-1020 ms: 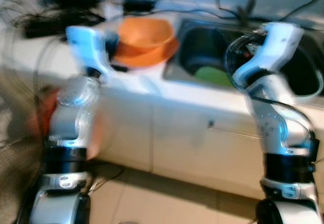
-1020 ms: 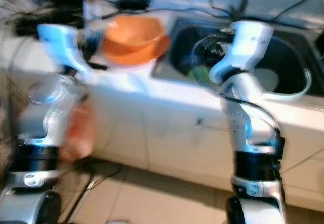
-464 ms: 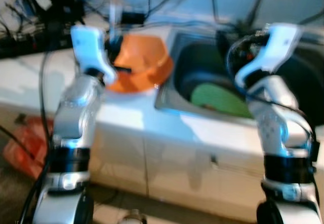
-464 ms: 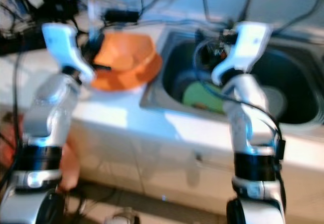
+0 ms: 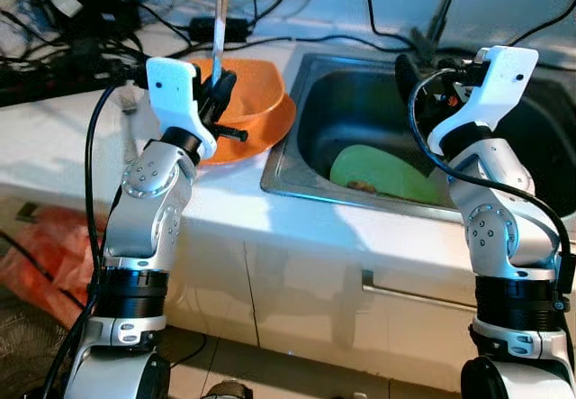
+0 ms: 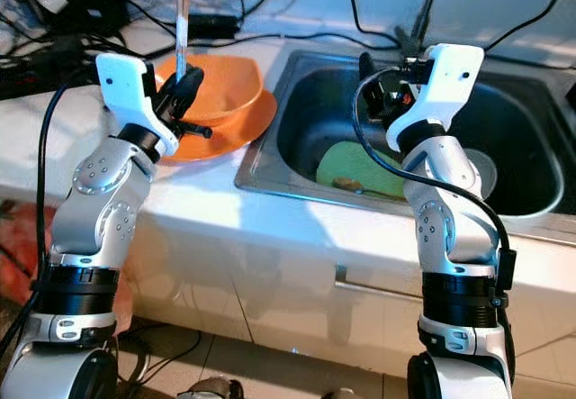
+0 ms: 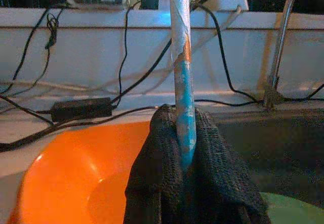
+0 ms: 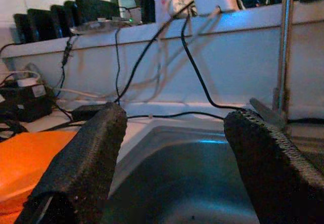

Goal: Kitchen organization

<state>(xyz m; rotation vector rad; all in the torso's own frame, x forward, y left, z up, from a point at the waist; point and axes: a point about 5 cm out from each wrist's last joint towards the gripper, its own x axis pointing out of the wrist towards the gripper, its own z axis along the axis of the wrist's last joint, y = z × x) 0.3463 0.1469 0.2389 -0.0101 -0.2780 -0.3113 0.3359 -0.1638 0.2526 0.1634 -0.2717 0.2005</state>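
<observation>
Bowl (image 5: 256, 102): orange, beside the left gripper (image 7: 188, 183), whose black fingers clamp a white stick (image 7: 181, 82) streaked blue and rust. Plate (image 5: 382, 172): green, in a grey steel sink (image 5: 297, 160) below the black-fingered right gripper (image 8: 172, 168). Worktop (image 5: 54, 142): white, black cables (image 5: 54, 52).

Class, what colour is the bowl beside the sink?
The bowl is orange; the right eye view shows it best.

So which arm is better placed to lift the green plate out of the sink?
Probably the right. Its pincer hangs open over the sink, near the green plate; the left pincer is shut on a stick above the orange bowl.
</observation>
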